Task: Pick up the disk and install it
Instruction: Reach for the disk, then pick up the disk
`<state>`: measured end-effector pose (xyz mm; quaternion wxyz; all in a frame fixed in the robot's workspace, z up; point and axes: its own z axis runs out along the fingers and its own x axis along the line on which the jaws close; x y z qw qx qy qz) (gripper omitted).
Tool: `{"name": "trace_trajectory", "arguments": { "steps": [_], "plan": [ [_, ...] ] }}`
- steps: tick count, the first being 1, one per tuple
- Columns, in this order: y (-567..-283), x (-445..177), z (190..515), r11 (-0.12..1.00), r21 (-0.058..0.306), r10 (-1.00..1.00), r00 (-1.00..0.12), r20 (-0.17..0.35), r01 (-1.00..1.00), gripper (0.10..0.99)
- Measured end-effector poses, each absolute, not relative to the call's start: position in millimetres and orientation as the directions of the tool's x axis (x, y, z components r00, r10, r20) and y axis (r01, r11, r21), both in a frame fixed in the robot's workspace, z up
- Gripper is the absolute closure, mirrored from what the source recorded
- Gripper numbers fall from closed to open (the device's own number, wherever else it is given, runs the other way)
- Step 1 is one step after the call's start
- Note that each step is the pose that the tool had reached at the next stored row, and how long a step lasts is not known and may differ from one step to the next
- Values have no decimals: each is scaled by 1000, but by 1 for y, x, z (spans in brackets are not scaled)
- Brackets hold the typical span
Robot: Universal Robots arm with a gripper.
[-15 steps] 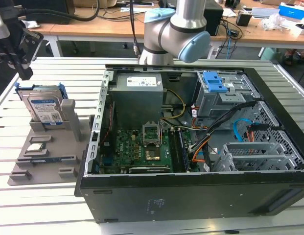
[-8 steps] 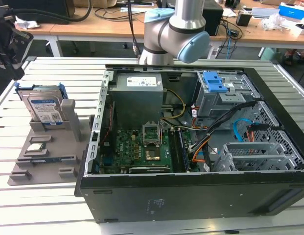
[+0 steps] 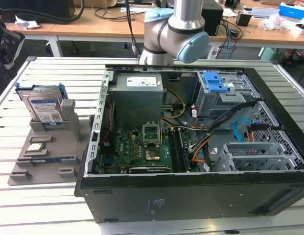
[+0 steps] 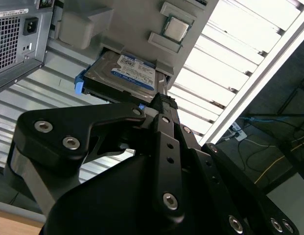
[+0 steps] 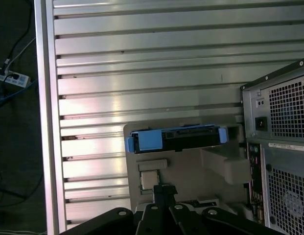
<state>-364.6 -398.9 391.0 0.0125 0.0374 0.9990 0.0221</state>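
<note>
Aluminium slats, ribbed and dully shiny, make up the desk (image 3: 58, 73). An open black computer case (image 3: 191, 196) lies on it, showing a green motherboard (image 3: 142, 147), cables and perforated steel walls. Inside, at the far corner towards the exterior view's right, sits a grey metal drive cage (image 3: 218, 95) with a blue plastic latch.

The disk (image 3: 44, 108) is outside the case, on the exterior view's left. It stands on edge, leaning slightly, in a slot at the far end of a flat matte grey fixture plate (image 3: 24, 174). It is a silver rectangular slab with a white-and-blue label, clipped into a bright blue plastic frame. In the first wrist view it appears edge-on (image 5: 181, 137), its blue frame ends projecting at both sides. A small square silver processor chip (image 3: 36, 147) rests in a shallow recess of the same plate, near the disk but apart from it.

The gripper (image 5: 164, 188), made of black bolted linkages, is closed, its tips together with nothing between them. It is over the plate beside the chip and clear of the disk. In the second wrist view its tip (image 4: 161, 100) points towards the disk's lower edge.

Bare slats stretch from the plate to the desk's raised edge rail (image 5: 44, 98), while the case's vented rear wall (image 5: 284, 117) stands just beside the plate on the other side. The grey-and-blue arm (image 3: 176, 29) rises behind the case.
</note>
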Motion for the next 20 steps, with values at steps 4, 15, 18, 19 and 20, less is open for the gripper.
{"name": "trace_trajectory", "arguments": {
  "steps": [4, 15, 18, 19, 20],
  "plan": [
    [-399, -365, 391, 996, 45, 75, -997, -23, 74, 980],
    [-399, -366, 391, 999, 45, -9, -1000, -23, -10, 980],
    [-399, -366, 391, 997, 45, -58, -998, -23, -59, 980],
    [-399, -366, 391, 997, 45, -68, -997, -23, -69, 980],
    [-399, -366, 391, 996, 45, -78, -997, -23, -79, 980]
  ]
}}
